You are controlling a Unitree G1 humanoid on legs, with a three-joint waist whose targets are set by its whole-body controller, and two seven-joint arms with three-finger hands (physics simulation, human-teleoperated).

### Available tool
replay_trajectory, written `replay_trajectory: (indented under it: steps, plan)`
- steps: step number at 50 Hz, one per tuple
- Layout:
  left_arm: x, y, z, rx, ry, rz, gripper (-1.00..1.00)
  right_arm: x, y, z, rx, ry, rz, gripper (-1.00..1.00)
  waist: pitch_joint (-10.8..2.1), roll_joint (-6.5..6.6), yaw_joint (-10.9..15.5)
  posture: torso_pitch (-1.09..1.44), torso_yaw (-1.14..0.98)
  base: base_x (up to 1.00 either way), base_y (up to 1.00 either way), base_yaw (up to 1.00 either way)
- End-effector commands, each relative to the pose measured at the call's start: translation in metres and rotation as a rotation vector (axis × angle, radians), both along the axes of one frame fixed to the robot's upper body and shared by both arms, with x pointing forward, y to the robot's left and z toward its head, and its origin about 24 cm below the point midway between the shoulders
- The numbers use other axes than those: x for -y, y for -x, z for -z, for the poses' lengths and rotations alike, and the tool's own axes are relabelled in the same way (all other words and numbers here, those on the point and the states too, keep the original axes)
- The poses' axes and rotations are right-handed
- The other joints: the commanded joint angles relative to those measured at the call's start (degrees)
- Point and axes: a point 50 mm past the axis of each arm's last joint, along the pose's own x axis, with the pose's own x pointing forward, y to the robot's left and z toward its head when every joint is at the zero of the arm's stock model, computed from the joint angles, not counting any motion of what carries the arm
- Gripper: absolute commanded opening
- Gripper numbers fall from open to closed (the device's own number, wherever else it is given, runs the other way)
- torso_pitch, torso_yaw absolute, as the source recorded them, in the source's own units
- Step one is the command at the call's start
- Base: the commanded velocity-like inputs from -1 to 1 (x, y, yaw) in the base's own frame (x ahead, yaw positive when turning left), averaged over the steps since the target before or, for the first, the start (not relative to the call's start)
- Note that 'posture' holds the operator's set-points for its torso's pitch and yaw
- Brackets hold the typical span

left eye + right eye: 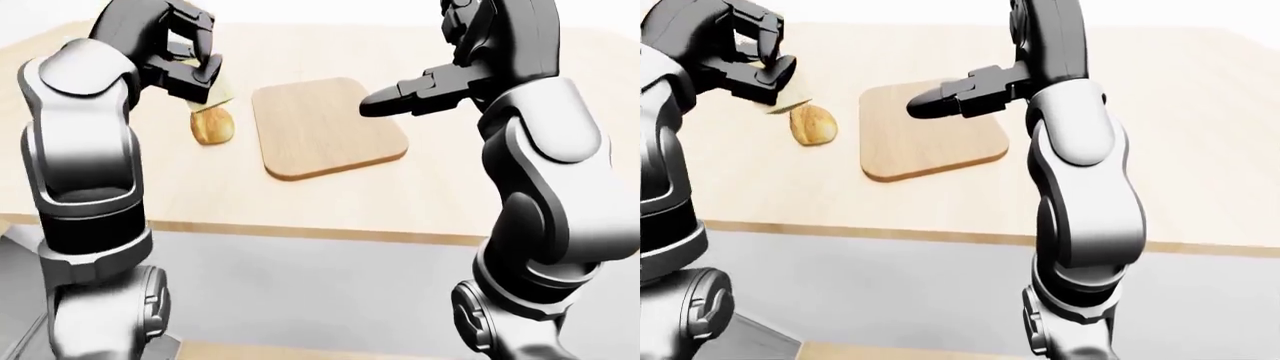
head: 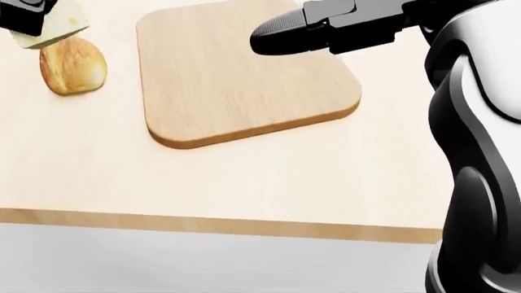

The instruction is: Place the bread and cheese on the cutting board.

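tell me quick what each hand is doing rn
Left hand: closed on the cheese, lifted above the bread.
Right hand: fingers together, holding nothing.

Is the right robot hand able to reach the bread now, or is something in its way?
Probably yes. The right robot hand hovers empty over the cutting board, and the board is bare. The bread lies beyond its left edge, under the cheese.

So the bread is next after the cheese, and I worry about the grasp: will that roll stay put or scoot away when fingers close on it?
The bread looks like a rounded oval bun lying on the smooth table, so it may rock or slide if pushed from one side. Its crust looks matte, so probably not slippery. It is likely light and squashable, so a gentle grip seems wise.
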Motion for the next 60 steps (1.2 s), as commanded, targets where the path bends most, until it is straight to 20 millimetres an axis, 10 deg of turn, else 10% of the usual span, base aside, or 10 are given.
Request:
replay_trajectory:
  steps: [1,12,18,49,60]
  plan:
    - [0.002,0.006,-0.033,0.115,-0.04,-0.005,-1.0,0.001,0.007,-0.011,0.074,-0.003,0.002,1.0,-1.73,0.26,0.05,0.0,0.0,0.0,0.0,0.0]
    - [0.038,-0.046,-0.086,0.13,-0.14,0.018,-1.0,0.0,0.008,-0.014,0.077,-0.005,-0.001,1.0,-1.8,-0.43,0.34,0.0,0.0,0.0,0.0,0.0]
    - [0.071,-0.064,-0.083,0.117,-0.151,0.038,-1.0,0.007,0.012,-0.022,0.1,-0.021,0.015,1.0,-1.91,-1.04,0.41,0.0,0.0,0.0,0.0,0.0]
    - [0.141,-0.091,0.025,-0.043,-0.226,0.086,-1.0,0.025,0.024,-0.043,0.156,-0.048,0.061,1.0,-2.1,-1.77,0.17,0.0,0.0,0.0,0.0,0.0]
    - [0.167,-0.086,0.028,0.011,-0.199,0.094,-1.0,0.025,0.024,-0.043,0.153,-0.048,0.057,1.0,-2.09,-2.11,0.25,0.0,0.0,0.0,0.0,0.0]
